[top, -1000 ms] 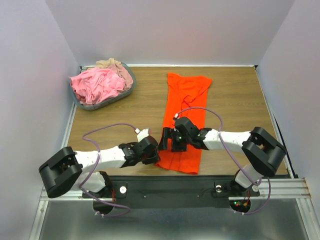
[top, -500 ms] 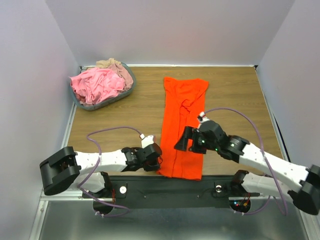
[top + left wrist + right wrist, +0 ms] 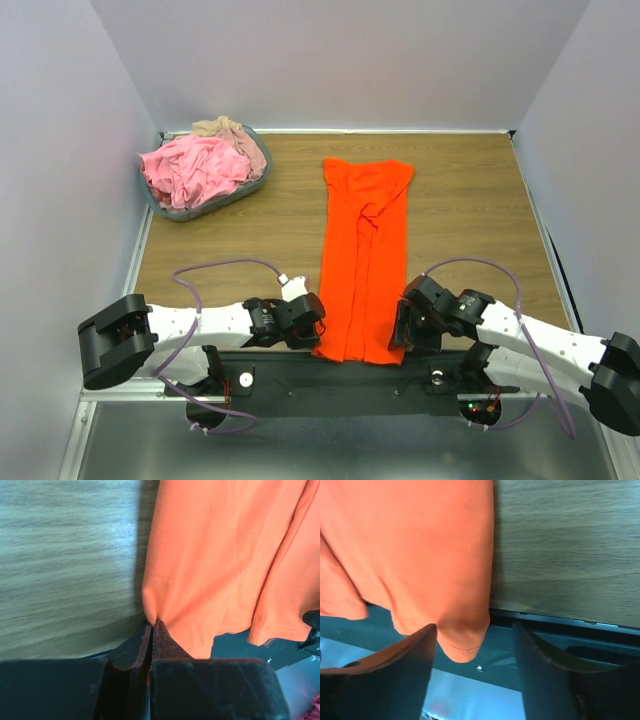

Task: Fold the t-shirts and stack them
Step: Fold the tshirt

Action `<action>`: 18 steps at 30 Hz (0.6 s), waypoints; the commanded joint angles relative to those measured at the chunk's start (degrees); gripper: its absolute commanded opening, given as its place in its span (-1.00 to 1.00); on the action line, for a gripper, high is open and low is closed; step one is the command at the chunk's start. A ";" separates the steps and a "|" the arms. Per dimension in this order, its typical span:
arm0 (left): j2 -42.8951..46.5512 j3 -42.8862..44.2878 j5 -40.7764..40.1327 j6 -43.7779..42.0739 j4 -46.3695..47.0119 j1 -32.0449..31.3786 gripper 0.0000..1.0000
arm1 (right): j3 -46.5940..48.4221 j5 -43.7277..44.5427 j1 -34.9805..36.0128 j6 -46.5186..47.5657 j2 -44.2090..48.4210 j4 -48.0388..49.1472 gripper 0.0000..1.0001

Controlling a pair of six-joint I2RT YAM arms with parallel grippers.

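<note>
The orange-red t-shirt (image 3: 364, 250) lies folded into a long strip down the table's middle, its near hem hanging over the front edge. My left gripper (image 3: 315, 333) is shut on the hem's left corner (image 3: 156, 614). My right gripper (image 3: 398, 335) is open at the hem's right corner (image 3: 465, 640), which hangs between its fingers (image 3: 402, 660). Pink t-shirts (image 3: 192, 168) and a beige one (image 3: 225, 128) sit bunched in the basket.
The grey oval basket (image 3: 225, 197) stands at the back left corner. The table's front edge and a dark rail (image 3: 340, 375) run just under both grippers. White walls close the back and sides.
The right gripper moved from the shirt's middle to the near right hem corner. The left gripper shifted slightly toward the front edge. The shirt has been drawn straighter and its top moved left.
</note>
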State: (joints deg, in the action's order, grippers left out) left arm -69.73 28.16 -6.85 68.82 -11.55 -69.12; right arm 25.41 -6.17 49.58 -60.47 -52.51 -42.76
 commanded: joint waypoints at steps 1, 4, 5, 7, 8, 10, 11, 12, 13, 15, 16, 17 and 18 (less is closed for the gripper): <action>1.53 0.58 -0.18 1.14 -3.39 -0.66 -1.00 | -0.79 -5.42 0.34 -0.44 -0.75 3.03 0.28; 1.97 0.40 0.08 1.50 -2.78 -0.66 -1.00 | -0.98 -5.17 0.43 -0.53 -1.28 3.21 -0.10; 2.14 0.31 0.17 1.50 -2.43 -0.66 -1.00 | -0.71 -4.99 0.43 -0.44 -1.45 3.56 -0.21; 2.06 0.49 0.69 0.62 -1.20 -0.66 -1.00 | -0.36 -5.51 0.43 -0.18 -1.89 5.23 -0.34; 2.06 0.92 0.70 0.36 -0.93 -0.66 -1.00 | -0.27 -6.47 0.43 -0.09 -2.59 5.93 -0.45; 1.88 1.63 0.87 -0.52 -0.93 -0.66 -1.00 | -0.27 -7.62 0.43 0.17 -3.56 7.60 -0.59; 1.97 2.15 0.96 -0.70 -0.84 -0.66 -1.00 | -0.36 -8.32 0.34 0.44 -3.91 7.87 -0.90; 2.06 2.42 0.88 -0.79 -1.02 -0.66 -1.00 | -0.19 -8.41 0.43 0.61 -4.26 7.96 -0.99; 2.41 2.51 0.88 -0.79 -0.76 -0.66 -1.00 | -0.01 -8.42 0.43 0.79 -4.27 7.96 -0.99; 2.94 2.77 0.88 -0.96 -0.40 -0.66 -1.00 | 1.13 -7.89 0.43 1.23 -4.09 7.87 -0.99; 3.46 3.21 1.05 -1.49 -0.31 -0.66 -1.00 | 1.57 -7.54 0.43 1.75 -3.83 7.87 -0.99; 3.73 3.65 0.96 -1.75 -0.40 -0.66 -1.00 | 2.10 -7.10 0.43 2.10 -3.65 7.78 -0.99; 4.08 4.18 0.18 -1.93 -1.10 -0.58 -1.00 | 3.15 -6.05 0.34 2.46 -3.56 7.61 -0.99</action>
State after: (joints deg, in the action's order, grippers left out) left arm -68.10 28.82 -5.80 68.47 -12.27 -69.34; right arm 24.80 -13.04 49.58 -59.64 -56.73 -37.28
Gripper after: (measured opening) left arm 0.109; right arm 0.020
